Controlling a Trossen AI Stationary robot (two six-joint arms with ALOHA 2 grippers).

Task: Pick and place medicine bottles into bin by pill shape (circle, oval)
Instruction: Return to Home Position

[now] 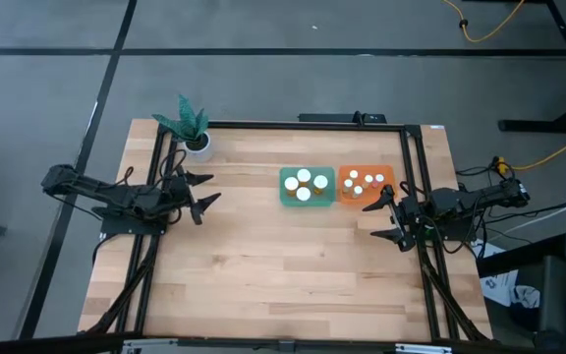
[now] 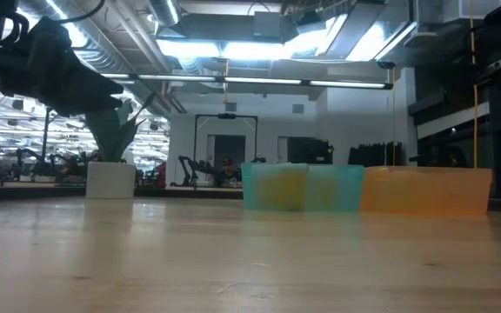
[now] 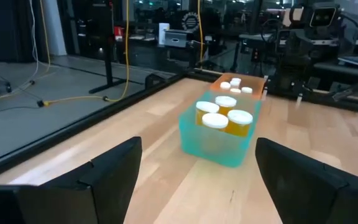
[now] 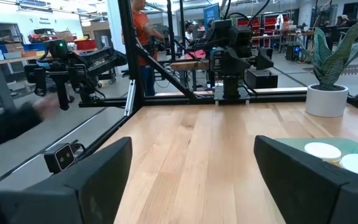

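Four amber bottles with wide white caps (image 1: pixel 304 184) stand in the teal bin (image 1: pixel 285 197); they also show in the left wrist view (image 3: pixel 225 115). Several bottles with small white caps (image 1: pixel 364 183) stand in the orange bin (image 1: pixel 387 175) beside it. My left gripper (image 1: pixel 205 191) is open and empty over the table's left part, its fingers pointing toward the bins. My right gripper (image 1: pixel 385 218) is open and empty just on the near side of the orange bin's right end.
A white pot with a green plant (image 1: pixel 194 133) stands at the table's far left. A black frame (image 1: pixel 303 124) runs along the far edge and both sides. People show in the room beyond the table (image 4: pixel 143 43).
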